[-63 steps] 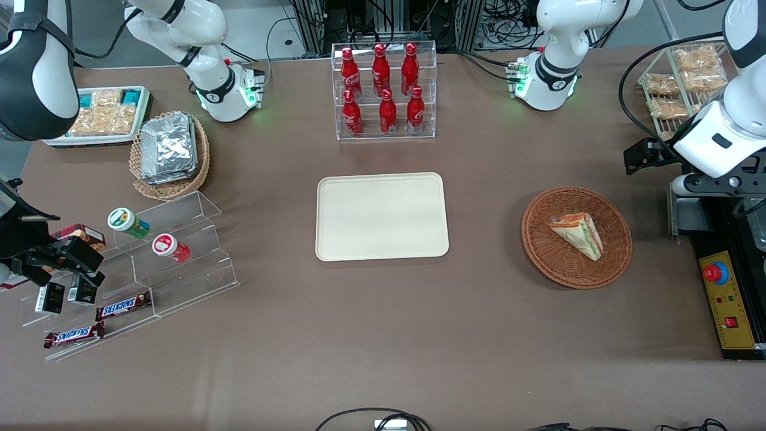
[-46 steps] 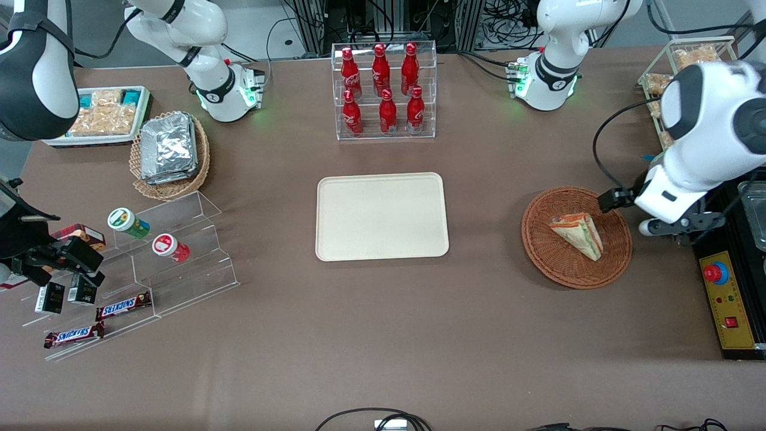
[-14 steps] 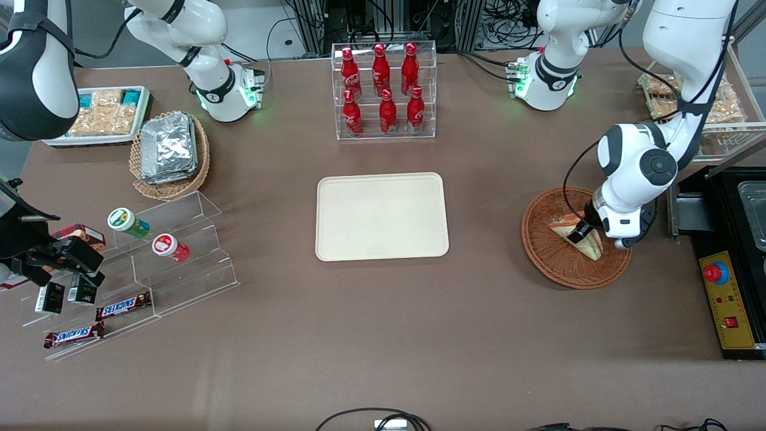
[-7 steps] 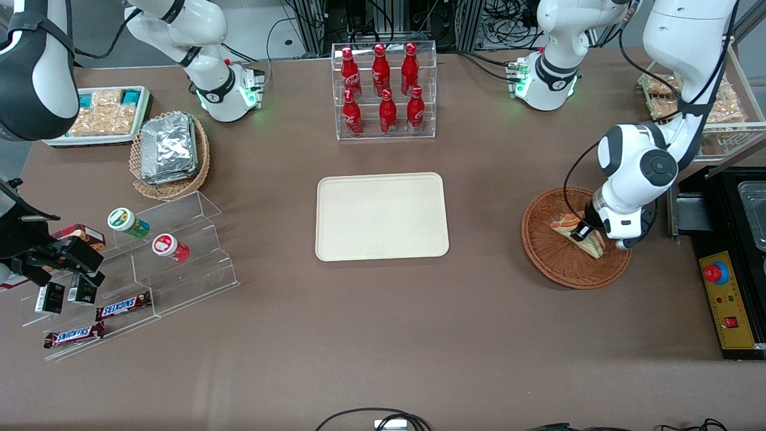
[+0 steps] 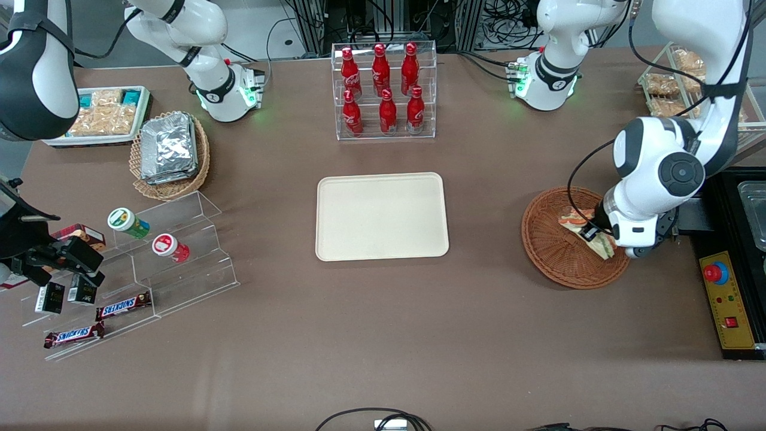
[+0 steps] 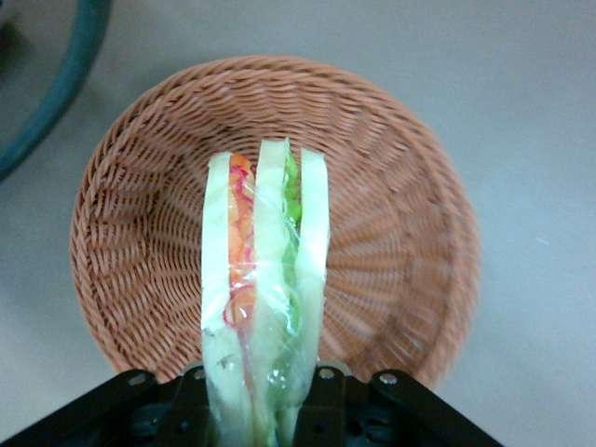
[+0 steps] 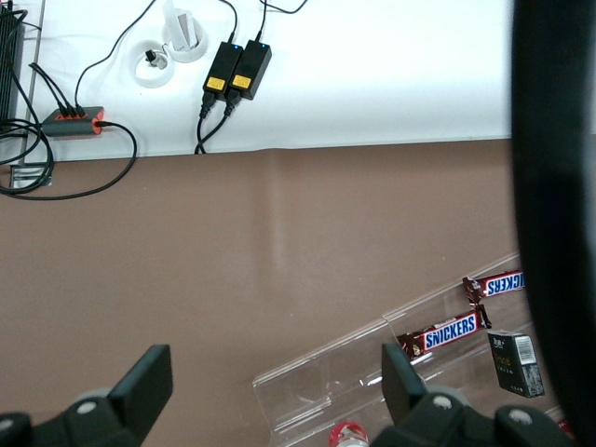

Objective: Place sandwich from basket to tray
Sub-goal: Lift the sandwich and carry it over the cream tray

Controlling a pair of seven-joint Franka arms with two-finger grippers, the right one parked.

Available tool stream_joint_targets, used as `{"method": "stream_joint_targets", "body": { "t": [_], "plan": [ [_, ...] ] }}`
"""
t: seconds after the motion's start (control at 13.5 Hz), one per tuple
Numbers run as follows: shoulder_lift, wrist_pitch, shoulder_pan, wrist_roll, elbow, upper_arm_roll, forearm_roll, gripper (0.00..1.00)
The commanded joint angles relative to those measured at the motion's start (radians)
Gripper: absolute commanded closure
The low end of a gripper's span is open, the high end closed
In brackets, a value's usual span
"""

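The sandwich [image 5: 589,232] is a wrapped wedge with white bread and green and orange filling. My left gripper [image 5: 594,234] is shut on it and holds it lifted just above the round reddish-brown wicker basket [image 5: 553,251]. In the left wrist view the sandwich [image 6: 265,289] stands on edge between the fingers over the basket [image 6: 391,242]. The cream-beige tray [image 5: 382,216] lies at the table's middle, toward the parked arm from the basket, with nothing on it.
A clear rack of red bottles [image 5: 383,90] stands farther from the camera than the tray. A tan basket of foil packs [image 5: 170,152], a clear stepped stand [image 5: 149,263] with snacks and a white tray of packets [image 5: 102,117] lie toward the parked arm's end. A control box [image 5: 727,299] sits beside the basket.
My gripper came down onto the sandwich in the basket, closed on it, and has now lifted it a little.
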Motion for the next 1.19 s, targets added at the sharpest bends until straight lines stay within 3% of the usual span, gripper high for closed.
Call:
{"method": "stream_joint_targets", "body": {
  "t": [0.0, 0.22, 0.37, 0.67, 1.11],
  "plan": [
    [0.016, -0.09, -0.004, -0.004, 0.095, -0.082, 0.015, 1.0],
    [0.028, -0.087, -0.004, -0.006, 0.113, -0.184, 0.016, 1.0],
    [0.035, -0.085, -0.052, -0.008, 0.116, -0.225, 0.088, 1.0],
    [0.096, -0.077, -0.232, -0.017, 0.15, -0.225, 0.2, 1.0],
    [0.189, -0.041, -0.39, -0.023, 0.184, -0.224, 0.217, 1.0]
  ]
}}
